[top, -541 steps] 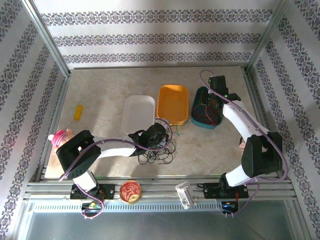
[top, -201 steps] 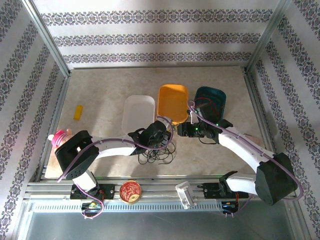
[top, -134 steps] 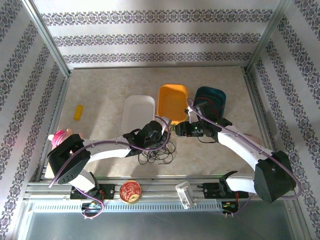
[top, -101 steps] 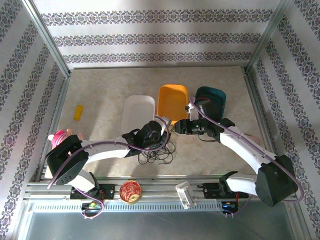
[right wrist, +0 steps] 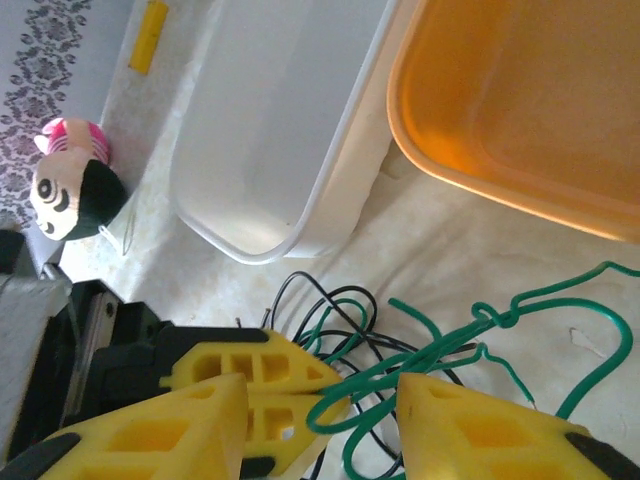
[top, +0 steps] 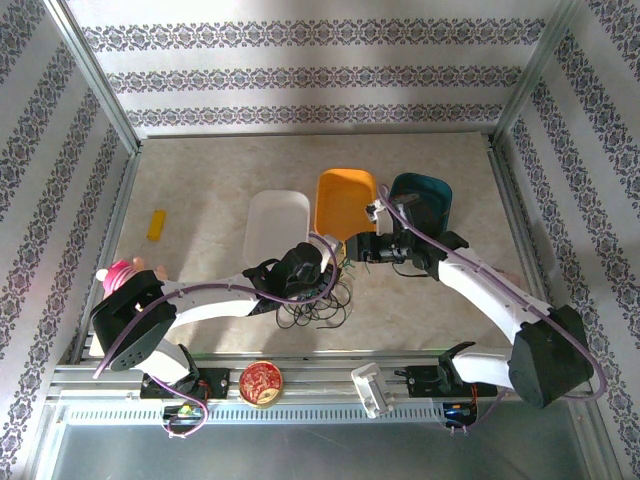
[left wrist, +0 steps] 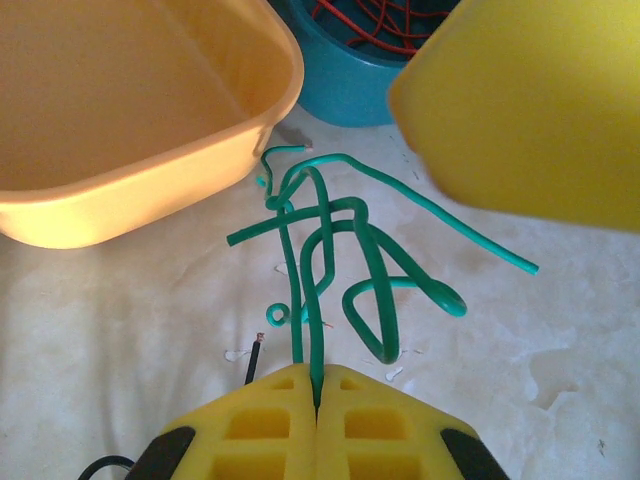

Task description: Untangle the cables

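The cables lie as a tangle on the table in front of the trays: green strands [left wrist: 330, 240] knotted over a heap of black loops [top: 315, 305]. More red ones [left wrist: 390, 15] sit in the teal bowl [top: 420, 195]. My left gripper [left wrist: 317, 385] is shut on a green strand that rises straight from its yellow fingertips. My right gripper [right wrist: 320, 420] hangs open just right of it, its fingers [right wrist: 480, 430] set either side of green loops without pinching them. From above, the left gripper [top: 318, 268] and right gripper [top: 350, 250] nearly meet.
A white tray [top: 275, 225] and an orange tray [top: 345, 200] stand side by side just behind the tangle. A yellow block [top: 156, 224] lies far left, a pink toy [top: 122, 273] at the left edge, and a red-lidded jar [top: 262, 382] by the front rail.
The right arm has swung from the teal bowl leftward to the left gripper and the green strands, its jaws opening partway. The left gripper stays shut, almost in place.
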You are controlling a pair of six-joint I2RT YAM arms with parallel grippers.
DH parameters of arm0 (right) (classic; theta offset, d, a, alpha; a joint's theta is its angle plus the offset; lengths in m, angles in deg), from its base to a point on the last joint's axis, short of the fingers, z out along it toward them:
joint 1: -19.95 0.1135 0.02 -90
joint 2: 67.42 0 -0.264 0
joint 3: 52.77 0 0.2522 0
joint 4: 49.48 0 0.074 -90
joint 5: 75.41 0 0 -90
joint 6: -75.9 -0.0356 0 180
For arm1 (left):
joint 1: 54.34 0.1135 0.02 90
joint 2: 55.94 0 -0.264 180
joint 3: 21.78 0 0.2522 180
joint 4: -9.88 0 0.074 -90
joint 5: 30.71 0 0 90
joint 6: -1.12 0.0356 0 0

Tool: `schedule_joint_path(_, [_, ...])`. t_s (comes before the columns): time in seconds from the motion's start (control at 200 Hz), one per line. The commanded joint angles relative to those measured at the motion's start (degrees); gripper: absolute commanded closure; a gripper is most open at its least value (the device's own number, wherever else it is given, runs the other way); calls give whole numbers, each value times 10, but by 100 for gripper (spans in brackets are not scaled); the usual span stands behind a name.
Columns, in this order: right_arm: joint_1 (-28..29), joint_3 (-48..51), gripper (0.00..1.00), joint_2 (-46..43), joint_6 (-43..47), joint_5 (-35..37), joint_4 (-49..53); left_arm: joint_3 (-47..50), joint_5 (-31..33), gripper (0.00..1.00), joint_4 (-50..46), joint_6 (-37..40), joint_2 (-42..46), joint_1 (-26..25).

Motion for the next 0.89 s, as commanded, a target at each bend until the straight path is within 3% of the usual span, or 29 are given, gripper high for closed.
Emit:
schedule_joint_path(0.0, [16, -21, 55, 18, 8, 29, 22, 10, -2, 100, 31, 10, 17, 3])
schedule_joint_path(0.35, [55, -20, 55, 45, 12, 138, 77, 16, 31, 100, 40, 5, 19, 3])
schedule_joint_path(0.44, [46, -12, 61, 44, -1, 171, 80, 18, 40, 100, 41, 7, 23, 3])
schedule_joint_path(0.6, [10, 6, 86, 36, -25, 189, 70, 20, 38, 100, 40, 7, 29, 3])
schedule_joint_path(0.7, [-15, 18, 95, 30, -31, 186, 59, 26, 24, 100, 45, 6, 33, 3])
schedule_joint_path(0.889, [-43, 30, 100, 29, -31, 179, 47, 39, -14, 100, 60, 11, 49, 3])
